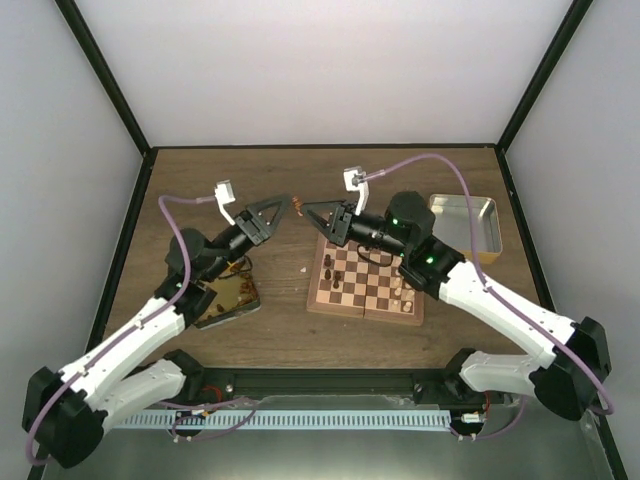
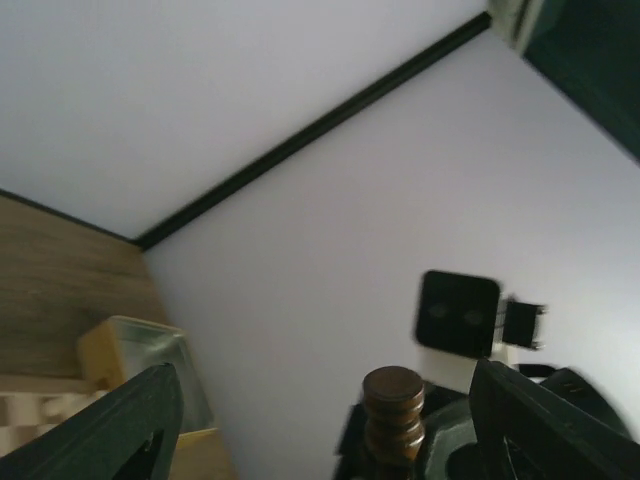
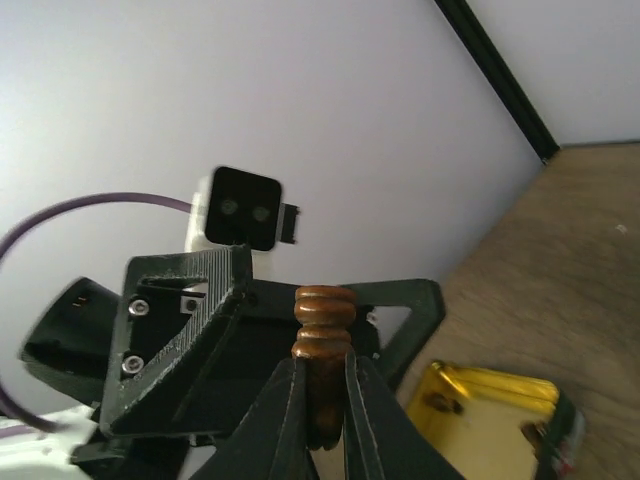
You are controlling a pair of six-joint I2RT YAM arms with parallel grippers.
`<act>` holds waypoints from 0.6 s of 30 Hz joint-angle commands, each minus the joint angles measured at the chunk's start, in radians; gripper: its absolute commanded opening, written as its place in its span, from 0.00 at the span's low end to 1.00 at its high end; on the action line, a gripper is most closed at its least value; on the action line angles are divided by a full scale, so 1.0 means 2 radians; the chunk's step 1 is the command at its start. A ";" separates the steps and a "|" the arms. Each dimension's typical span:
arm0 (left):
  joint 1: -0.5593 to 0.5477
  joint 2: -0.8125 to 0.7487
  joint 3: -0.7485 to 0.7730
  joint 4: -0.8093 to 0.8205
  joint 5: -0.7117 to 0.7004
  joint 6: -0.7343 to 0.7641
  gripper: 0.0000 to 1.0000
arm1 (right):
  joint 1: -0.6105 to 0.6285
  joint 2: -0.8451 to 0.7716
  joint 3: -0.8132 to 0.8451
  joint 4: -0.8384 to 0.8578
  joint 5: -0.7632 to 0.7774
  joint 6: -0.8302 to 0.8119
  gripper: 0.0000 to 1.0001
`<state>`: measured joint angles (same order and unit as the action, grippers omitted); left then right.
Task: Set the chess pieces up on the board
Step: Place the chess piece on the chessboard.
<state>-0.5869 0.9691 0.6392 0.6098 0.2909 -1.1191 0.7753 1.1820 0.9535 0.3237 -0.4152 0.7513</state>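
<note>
The piece point(image 3: 322, 340), a dark turned-wood chessman, was pinched low on its stem by my right pincer point(image 3: 318, 372), with its ringed head clear above the fingertips. It hung in the air off the board's point(image 1: 360, 311) far left corner, over bare table point(image 1: 285, 320).

I judged it light, rigid and smooth. It could swivel or slip if squeezed off-centre, but was unlikely to break. The free head was the only spot open to a second hold.

My left pincer point(image 1: 282, 210) faced it, spread wide. The piece showed between its fingers point(image 2: 130, 425), untouched. I could not tell whether it was within their reach.

There was open air around both pincers, and the walls were well apart. The gold tin point(image 1: 228, 298) lay under the left arm and the silver tin point(image 1: 470, 222) beyond the board. Chessmen point(image 1: 330, 268) stood near the board's ends, so any descent there risked toppling them.
</note>
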 commanded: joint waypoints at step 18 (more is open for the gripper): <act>0.003 -0.120 0.121 -0.445 -0.373 0.385 0.88 | 0.006 0.195 0.194 -0.613 0.030 -0.183 0.04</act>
<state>-0.5838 0.7403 0.8654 -0.2073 -0.3401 -0.4500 0.7765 1.4994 1.2583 -0.7490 -0.3695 0.4599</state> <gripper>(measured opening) 0.873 0.095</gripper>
